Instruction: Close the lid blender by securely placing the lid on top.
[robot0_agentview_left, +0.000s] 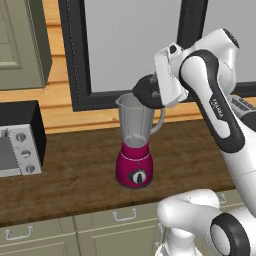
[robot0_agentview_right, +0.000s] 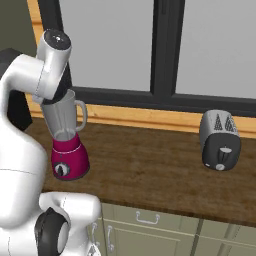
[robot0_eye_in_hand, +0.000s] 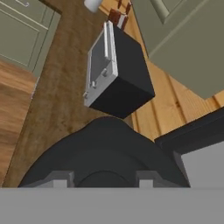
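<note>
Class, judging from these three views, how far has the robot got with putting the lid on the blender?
Done: the lid is picked up, off the counter. In hand: the gripper holds the black disc tilted at the jar rim of the blender; in the hand view it lies right across the fingertips. Left: level the lid, seat it on the rim and let go. The jar mouth looks partly uncovered.

Both base cameras look forward and down over the arm at the worktop (robot0_agentview_left: 75, 170) from behind, one from its left and one from its right. They share the blender (robot0_agentview_left: 135, 145) and the window behind it (seen from two sides). The hand camera sits close above the lid (robot0_eye_in_hand: 105, 153), looking along the worktop towards a toaster oven (robot0_eye_in_hand: 116, 72).
</note>
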